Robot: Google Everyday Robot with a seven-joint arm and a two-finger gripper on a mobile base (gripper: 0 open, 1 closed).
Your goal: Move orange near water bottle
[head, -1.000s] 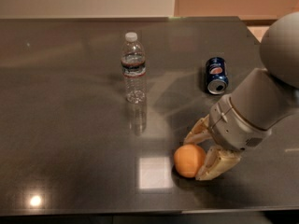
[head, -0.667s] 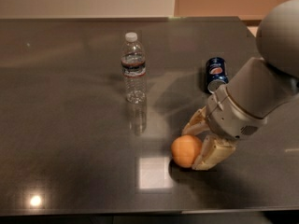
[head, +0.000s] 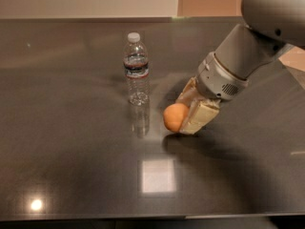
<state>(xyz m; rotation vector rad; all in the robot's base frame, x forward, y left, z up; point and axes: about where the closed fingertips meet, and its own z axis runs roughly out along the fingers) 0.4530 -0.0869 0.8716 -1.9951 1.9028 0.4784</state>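
Camera view: the gripper, its fingers tan and padded, grips the round matte orange, seemingly just above the glossy dark surface, near the upright clear plastic bottle, not touching it.

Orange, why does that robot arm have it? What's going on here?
The robot's claw holds the orange between its two fingers, low over the dark table. A water bottle stands upright just to the left of the orange, with a small gap between them. The job is to put the orange near the bottle. It is already close, but the claw has not let go of it yet.
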